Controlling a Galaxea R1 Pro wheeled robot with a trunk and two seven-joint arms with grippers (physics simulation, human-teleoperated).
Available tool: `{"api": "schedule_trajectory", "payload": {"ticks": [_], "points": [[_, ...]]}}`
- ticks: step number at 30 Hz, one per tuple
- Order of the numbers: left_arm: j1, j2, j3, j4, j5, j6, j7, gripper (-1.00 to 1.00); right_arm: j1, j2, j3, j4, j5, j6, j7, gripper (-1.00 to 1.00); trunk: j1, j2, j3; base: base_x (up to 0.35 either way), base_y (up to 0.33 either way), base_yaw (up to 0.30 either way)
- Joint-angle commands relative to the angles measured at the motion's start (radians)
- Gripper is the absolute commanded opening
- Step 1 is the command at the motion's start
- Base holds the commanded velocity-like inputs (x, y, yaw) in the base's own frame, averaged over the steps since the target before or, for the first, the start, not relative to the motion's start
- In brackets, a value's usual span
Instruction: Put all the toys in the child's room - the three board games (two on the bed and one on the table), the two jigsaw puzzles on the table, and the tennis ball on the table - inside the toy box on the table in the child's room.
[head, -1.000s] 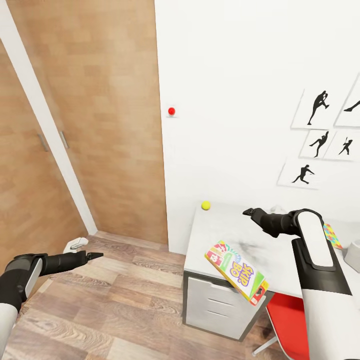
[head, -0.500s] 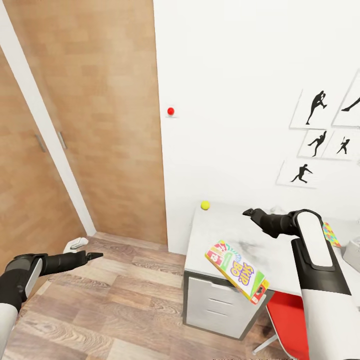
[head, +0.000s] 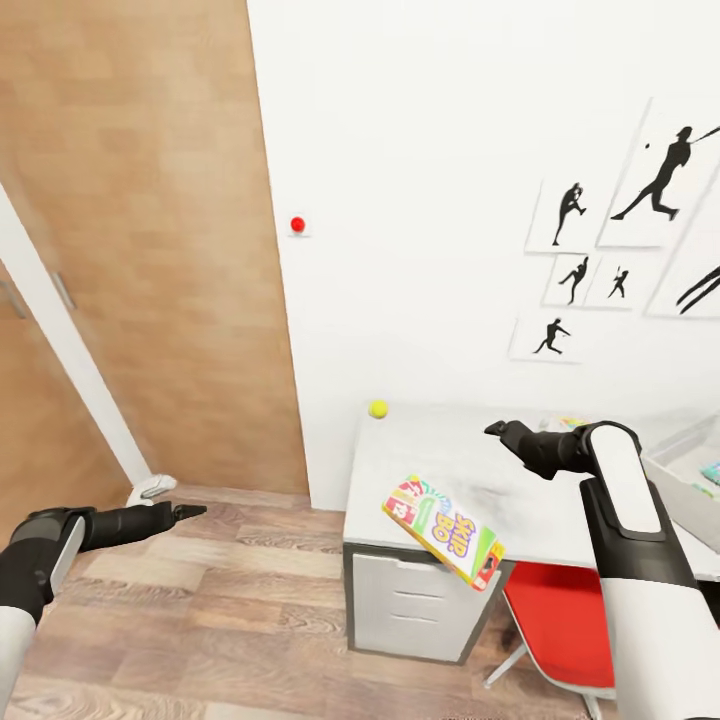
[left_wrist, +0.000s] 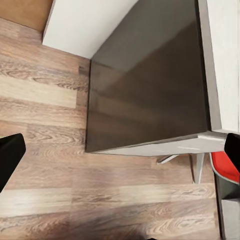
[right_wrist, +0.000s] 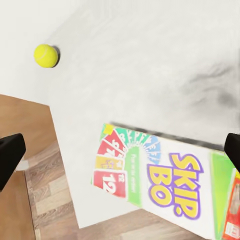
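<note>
On the board game (right_wrist: 170, 182), the right wrist view shows "SKIP BO".

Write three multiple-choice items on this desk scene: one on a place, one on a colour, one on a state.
1. Where does the tennis ball lie?
A. on the table's far corner by the wall
B. on the floor
C. in the toy box

2. What colour is the chair seat?
A. blue
B. red
C. black

3. How does the board game lie?
A. fully on the table
B. overhanging the front edge
C. held by fingers

Answers: 1 A, it rests near the wall; 2 B, red below the table; 3 B, one end juts past the edge.
</note>
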Motion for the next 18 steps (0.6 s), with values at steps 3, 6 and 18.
{"api": "schedule_trajectory", "payload": {"ticks": [3, 6, 18], "points": [[-0.001, 0.000, 0.003, -0.001, 0.000, 0.008, -0.005, 1.00, -0.001, 0.000, 0.000, 0.000, -0.009, 0.001, -0.010, 1.00, 0.001, -0.002, 0.000, 0.000, 0.076, -0.274], [-0.001, 0.000, 0.003, -0.001, 0.000, 0.008, -0.005, 1.00, -0.002, 0.000, 0.000, 0.001, -0.009, -0.001, -0.010, 1.00, 0.001, -0.002, 0.002, 0.000, 0.158, -0.266], [-0.001, 0.001, 0.003, -0.001, 0.000, 0.008, -0.005, 1.00, -0.001, 0.002, 0.003, 0.001, -0.005, -0.003, -0.010, 1.00, 0.001, -0.002, 0.017, 0.000, 0.113, -0.192]]}}
